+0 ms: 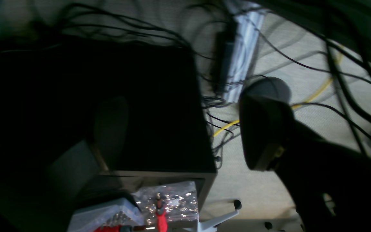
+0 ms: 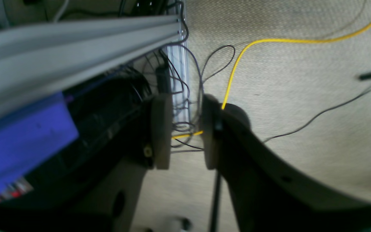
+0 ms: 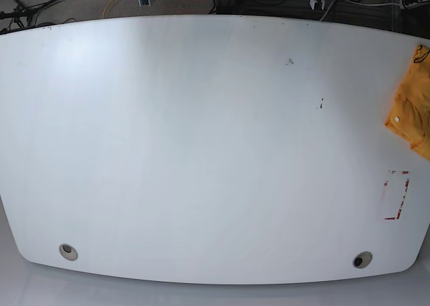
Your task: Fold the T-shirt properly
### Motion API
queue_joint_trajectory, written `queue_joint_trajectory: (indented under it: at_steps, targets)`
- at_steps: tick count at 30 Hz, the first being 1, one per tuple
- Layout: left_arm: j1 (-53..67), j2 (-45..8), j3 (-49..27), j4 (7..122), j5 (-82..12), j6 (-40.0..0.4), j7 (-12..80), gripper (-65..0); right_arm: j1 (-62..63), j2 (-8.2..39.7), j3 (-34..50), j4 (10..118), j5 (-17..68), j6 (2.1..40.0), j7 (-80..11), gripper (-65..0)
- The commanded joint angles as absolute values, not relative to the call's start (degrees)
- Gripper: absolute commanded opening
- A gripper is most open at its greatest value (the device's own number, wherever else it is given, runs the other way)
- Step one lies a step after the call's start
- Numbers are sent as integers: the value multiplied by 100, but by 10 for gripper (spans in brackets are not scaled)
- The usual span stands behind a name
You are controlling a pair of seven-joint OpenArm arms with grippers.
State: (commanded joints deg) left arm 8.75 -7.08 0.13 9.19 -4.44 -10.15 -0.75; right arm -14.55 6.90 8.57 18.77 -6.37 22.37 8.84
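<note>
Left wrist view: left gripper aimed off the table at carpeted floor; one finger plain on the right, the other only a faint dark shape against a black box, well apart, so fingers spread and holding nothing. Below the box, a clear plastic bag and a red-handled tool; black cables and a yellow cable loose over the floor. No shirt in sight here. Right wrist view: right gripper likewise over the floor, its two pads parted with cable visible through the gap, nothing pinched. Grey aluminium rail crossing the upper left, blue block beneath it, yellow cable looping away to the upper right. Base view: white table bare across nearly its whole surface; the T-shirt bunched at the far right edge, partly cut off by the frame, print only partly visible. Red-marked rectangle just below it, two grommet holes near the front edge. Neither arm visible over the tabletop. Judged step: reaching for the garment and drawing it to the centre for spreading flat. Recommended: approach with the nearer, left arm; pinch a hem or shoulder edge rather than the bunched middle; drag low and slowly to avoid further crumpling. Obstructions: none on the table; risk lies in the shirt's position at the edge, possibly near the limit of reach, and slipping off.
</note>
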Motion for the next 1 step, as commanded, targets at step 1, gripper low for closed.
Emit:
queue_joint_trajectory:
  at_steps: [1]
  targets:
    - [875, -708, 40, 919, -444, -998, -75, -144, -1455, 690, 857, 1877, -708, 2237, 884, -490]
